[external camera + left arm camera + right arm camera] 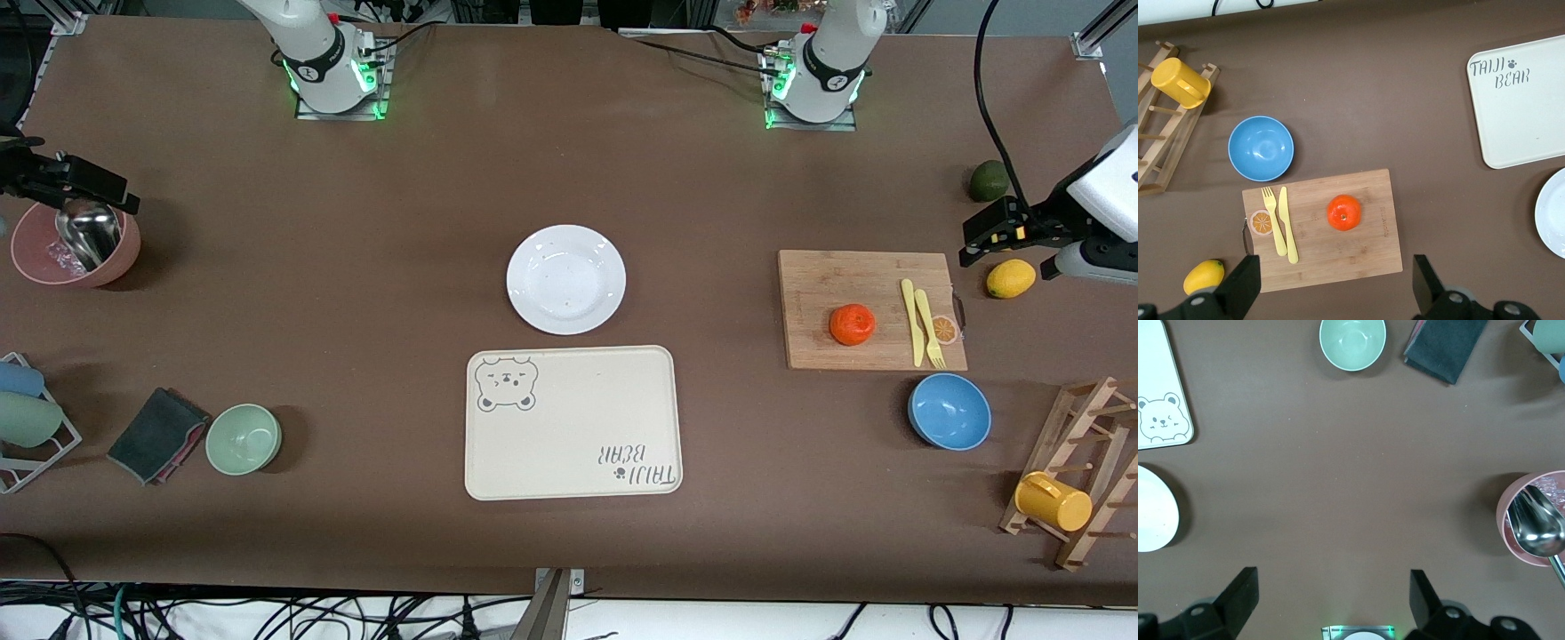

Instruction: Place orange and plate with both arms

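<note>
The orange (853, 324) sits on a wooden cutting board (827, 284) toward the left arm's end of the table; it also shows in the left wrist view (1343, 212). The white plate (566, 279) lies mid-table, just farther from the front camera than the cream bear tray (573, 422). The plate's edge shows in both wrist views (1555, 223) (1153, 510). My left gripper (982, 236) (1333, 287) is open and empty, up in the air over the table beside the board. My right gripper (98, 187) (1330, 597) is open and empty, high over bare table.
A yellow fork and knife (921, 322) lie on the board. A blue bowl (949, 412), a lemon (1011, 278), an avocado (988, 180) and a wooden rack with a yellow mug (1053, 502) stand near it. A green bowl (244, 438) and a dark cloth (156, 434) lie toward the right arm's end.
</note>
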